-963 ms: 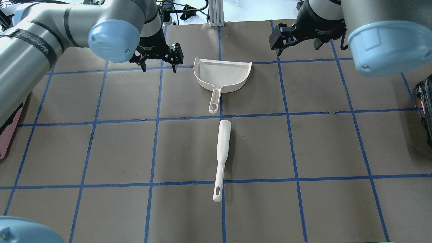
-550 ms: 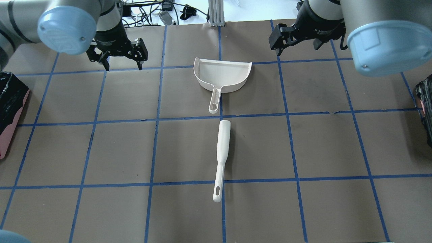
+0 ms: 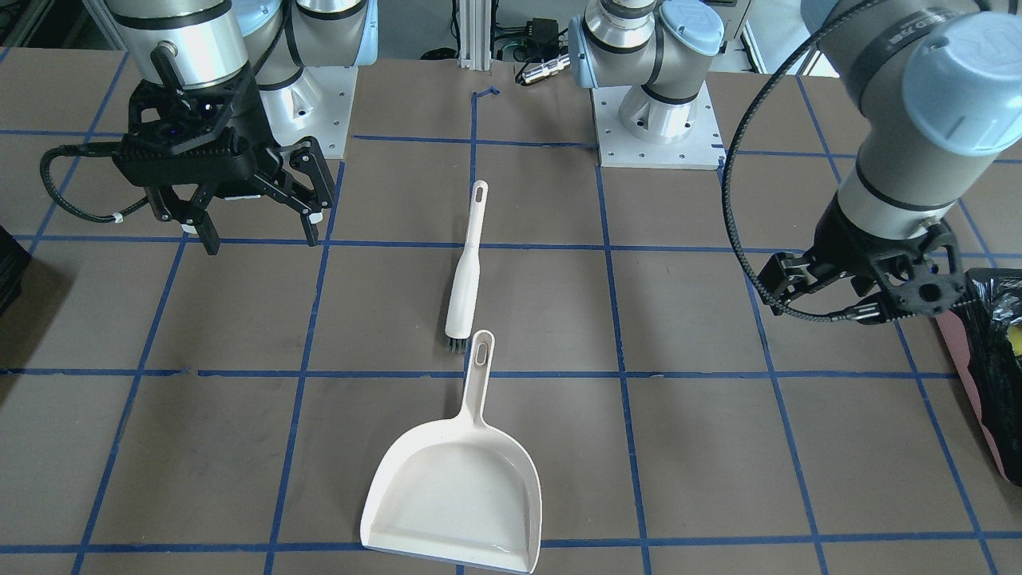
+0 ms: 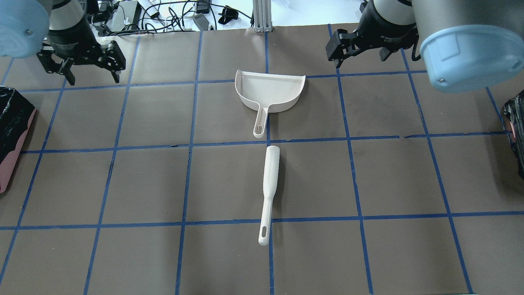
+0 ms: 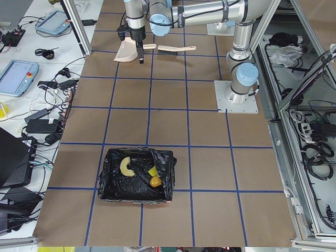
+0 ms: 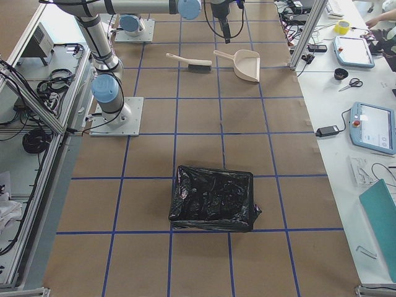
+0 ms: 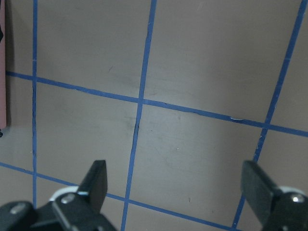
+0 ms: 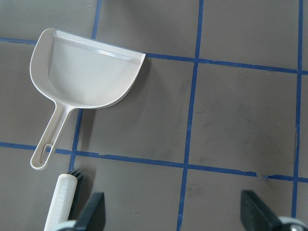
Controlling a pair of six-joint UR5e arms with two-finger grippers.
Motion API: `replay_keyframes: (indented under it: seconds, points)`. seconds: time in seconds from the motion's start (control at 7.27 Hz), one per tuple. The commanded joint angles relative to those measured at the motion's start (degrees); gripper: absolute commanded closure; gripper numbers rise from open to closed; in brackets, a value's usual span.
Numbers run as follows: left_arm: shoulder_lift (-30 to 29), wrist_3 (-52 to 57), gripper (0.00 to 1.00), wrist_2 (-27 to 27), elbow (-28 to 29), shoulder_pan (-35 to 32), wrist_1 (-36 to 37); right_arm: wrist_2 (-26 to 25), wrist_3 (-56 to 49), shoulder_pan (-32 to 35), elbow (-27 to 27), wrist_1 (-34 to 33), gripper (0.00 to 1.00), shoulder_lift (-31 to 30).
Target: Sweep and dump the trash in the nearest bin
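The trash [image 5: 126, 167] lies inside the bin [image 5: 136, 176], a pink-sided bin with a black bag: a cream curved piece, a yellow-green bit and an orange-brown lump. The bin also shows at the left edge of the overhead view [image 4: 9, 164] and at the right edge of the front view [image 3: 970, 375]. The white dustpan [image 4: 270, 92] lies empty on the table, with the white brush [image 4: 270, 180] behind its handle. My left gripper [image 4: 93, 79] is open and empty, far left of the dustpan. My right gripper [image 4: 356, 57] is open and empty, right of the dustpan.
A second container covered in a black bag [image 6: 213, 198] stands at the table's right end [image 4: 516, 127]. Brown table with blue tape grid [image 4: 163, 184]. The left wrist view shows bare table between the fingers [image 7: 96, 178]. The right wrist view shows the dustpan [image 8: 86, 72] and brush tip [image 8: 60, 202].
My left arm has swung left, from beside the dustpan to the far left of the table, uncovering the pink bin. Its gripper stays open. The right arm, dustpan and brush have not moved.
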Motion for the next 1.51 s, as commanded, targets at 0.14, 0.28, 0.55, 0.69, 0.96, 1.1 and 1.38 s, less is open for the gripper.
replay_keyframes:
  seconds: [0.14,0.28,0.55,0.69,0.96,1.1,1.38]
  points:
    - [8.2,0.0,0.0,-17.5,-1.5,-0.6,-8.0,0.0,0.1,0.1,0.0,-2.1,0.0,0.1]
    - [10.5,-0.5,0.0,-17.2,-4.1,-5.0,-8.0,-0.1,0.1,0.0,0.1,-3.1,0.0,0.3]
    - [12.7,-0.8,0.0,-9.8,-8.1,-11.2,-7.4,-0.1,0.1,0.0,0.1,-3.2,0.0,0.2]
    - [13.4,-0.7,0.0,-9.1,-9.9,-11.8,-7.3,-0.1,0.1,0.0,0.1,-3.2,0.0,0.3]
    - [13.7,-0.2,0.0,-9.0,-10.9,-11.8,-6.3,-0.1,0.0,0.1,0.1,-3.2,0.0,0.3]
    - [13.9,-0.2,0.0,-9.0,-10.9,-11.8,-6.2,-0.1,0.0,0.0,0.1,-3.2,0.0,0.3]
    - [13.6,-0.1,0.0,-9.0,-10.9,-11.8,-6.2,-0.1,-0.2,0.0,0.1,-3.2,0.0,0.3]
